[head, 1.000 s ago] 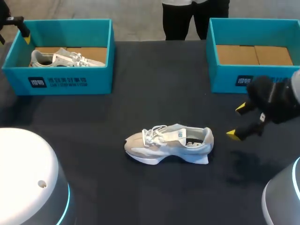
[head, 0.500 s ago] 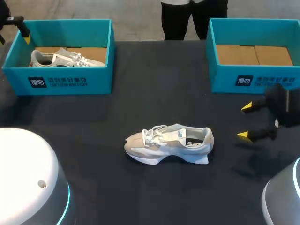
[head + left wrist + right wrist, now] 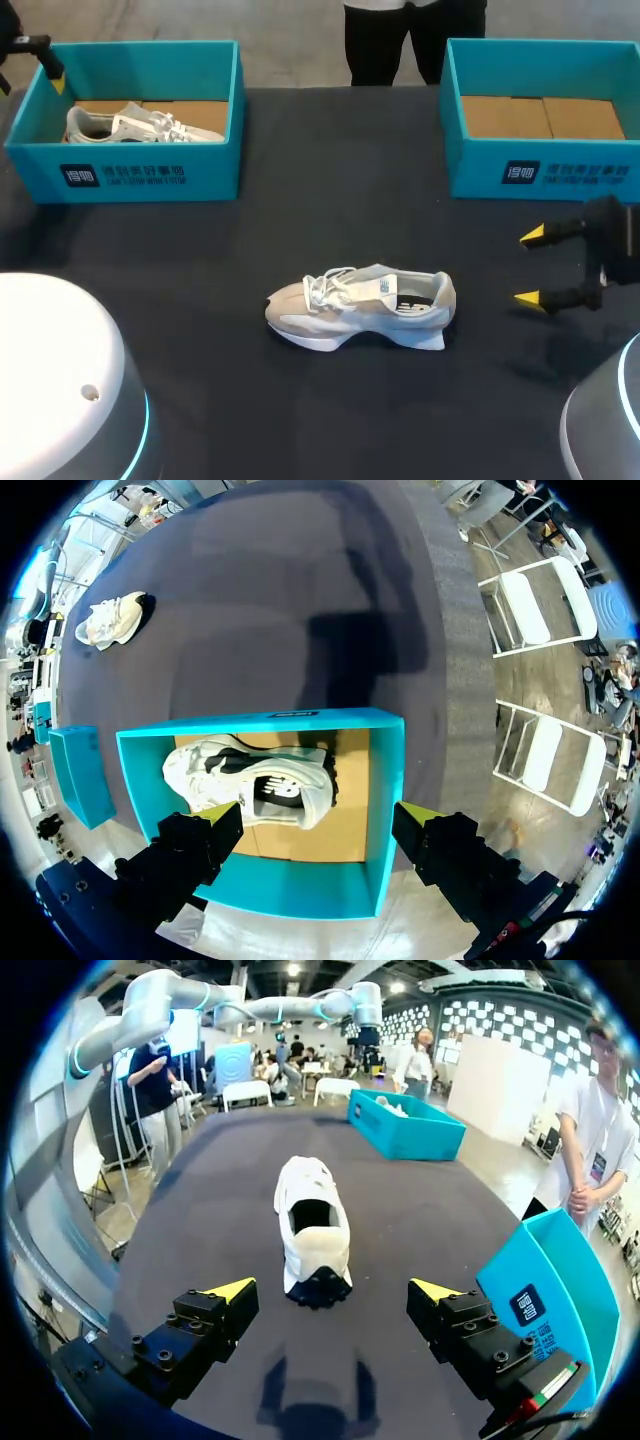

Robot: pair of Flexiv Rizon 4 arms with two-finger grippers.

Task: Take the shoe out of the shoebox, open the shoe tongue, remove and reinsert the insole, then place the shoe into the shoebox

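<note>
Right hand [image 3: 528, 267], open wide and empty, at three o'clock of the shoe [image 3: 360, 305] — a heel-on approach may just shove it

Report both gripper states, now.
Left gripper: open, holding nothing.
Right gripper: open, holding nothing.

White-and-beige shoe [image 3: 360, 307], teal shoeboxes [image 3: 130, 160], dark grey table [image 3: 330, 180].

Dark charcoal table [image 3: 330, 150] — matte, cloth-like top, evenly lit, soft shadows lying across it
</note>
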